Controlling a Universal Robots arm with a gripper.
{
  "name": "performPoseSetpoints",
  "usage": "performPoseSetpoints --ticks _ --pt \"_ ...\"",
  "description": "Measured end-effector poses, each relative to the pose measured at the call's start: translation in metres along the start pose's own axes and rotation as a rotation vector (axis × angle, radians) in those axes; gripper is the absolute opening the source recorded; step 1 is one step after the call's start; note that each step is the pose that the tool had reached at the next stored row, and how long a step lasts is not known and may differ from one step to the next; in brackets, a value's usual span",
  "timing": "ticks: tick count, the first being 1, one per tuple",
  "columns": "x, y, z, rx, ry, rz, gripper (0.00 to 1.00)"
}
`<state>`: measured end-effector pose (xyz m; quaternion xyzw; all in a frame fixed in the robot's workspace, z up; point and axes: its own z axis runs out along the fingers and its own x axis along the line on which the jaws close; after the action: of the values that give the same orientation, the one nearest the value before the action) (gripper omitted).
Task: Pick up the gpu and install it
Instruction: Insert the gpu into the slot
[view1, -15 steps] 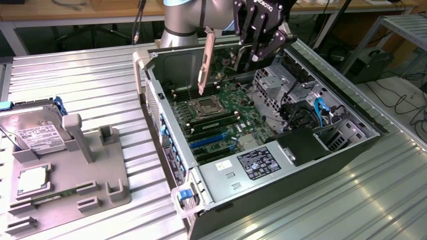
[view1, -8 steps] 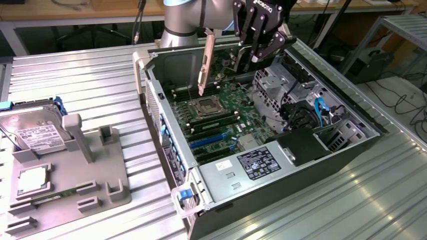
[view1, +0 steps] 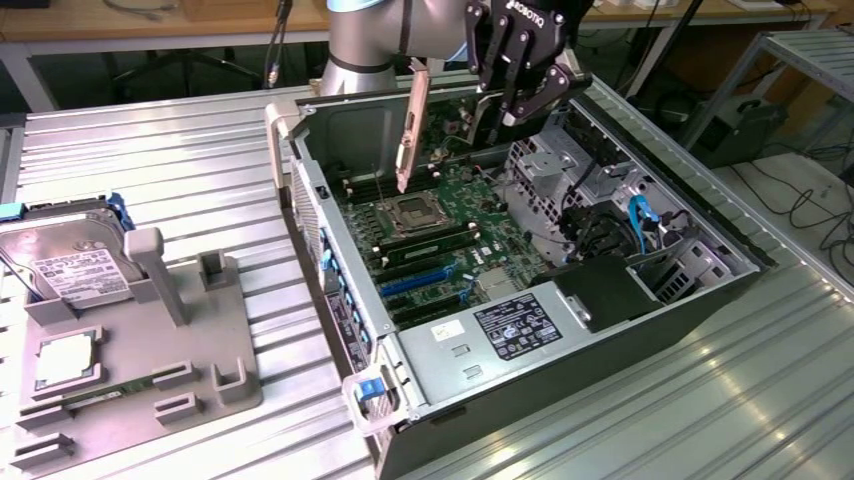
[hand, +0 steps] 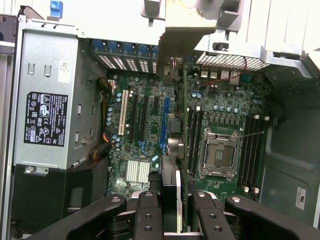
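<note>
My gripper (view1: 514, 105) hangs over the open computer case (view1: 334, 290), shut on the gpu (view1: 416, 115). The card stands on edge, its copper-coloured end bracket pointing down toward the motherboard (view1: 447, 225), above the CPU socket (view1: 407, 212) and clear of the board. In the wrist view the gpu (hand: 172, 187) is a dark narrow slab edge-on between my black fingers (hand: 150, 215), and my gripper (hand: 174, 202) looks straight down on the motherboard (hand: 150, 150). The blue expansion slot (hand: 164, 120) and white slot (hand: 121, 120) lie below, off to one side of the card.
The silver power supply (view1: 514, 325) fills the case's near corner, with black drive bays and cables (view1: 627, 250) at the exterior view's right. A grey fixture tray (view1: 174, 370) at the exterior view's left holds a hard drive (view1: 74, 265). Ribbed metal table all around.
</note>
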<state>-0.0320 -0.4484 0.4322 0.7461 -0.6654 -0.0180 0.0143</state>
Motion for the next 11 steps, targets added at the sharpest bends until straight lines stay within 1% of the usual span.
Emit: performPoseSetpoints --ticks 11 --pt "0.0000 -0.0001 0.0018 -0.0010 0.0002 -0.005 0.28"
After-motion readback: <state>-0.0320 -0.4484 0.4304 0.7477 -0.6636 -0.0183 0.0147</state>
